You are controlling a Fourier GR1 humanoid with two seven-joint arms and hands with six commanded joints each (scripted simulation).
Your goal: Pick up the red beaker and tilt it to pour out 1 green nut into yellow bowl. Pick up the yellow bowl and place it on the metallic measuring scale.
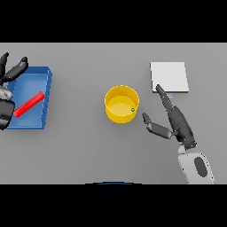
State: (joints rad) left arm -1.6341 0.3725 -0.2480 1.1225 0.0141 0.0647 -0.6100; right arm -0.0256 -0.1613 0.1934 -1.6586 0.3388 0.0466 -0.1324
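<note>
Head view: a yellow bowl [121,104] stands upright near the middle of the grey table [88,146], with one small green nut [132,109] lying inside against its wall at about four o'clock. The robot's right hand [175,122] sits at the bowl's three to four o'clock, apart from it, fingers straight and spread, the thumb reaching toward the bowl without touching; it holds nothing. Its longest fingertip lies at the lower-left corner of the metallic measuring scale [168,76], a pale square plate at the bowl's two o'clock. Far out at nine o'clock, a blue tray [44,77] holds the red beaker [29,104], lying on its side and slanted across the tray floor. The left hand [9,73] shows at the tray's far left edge, fingers extended and relaxed over the tray's upper corner, gripping nothing.
</note>
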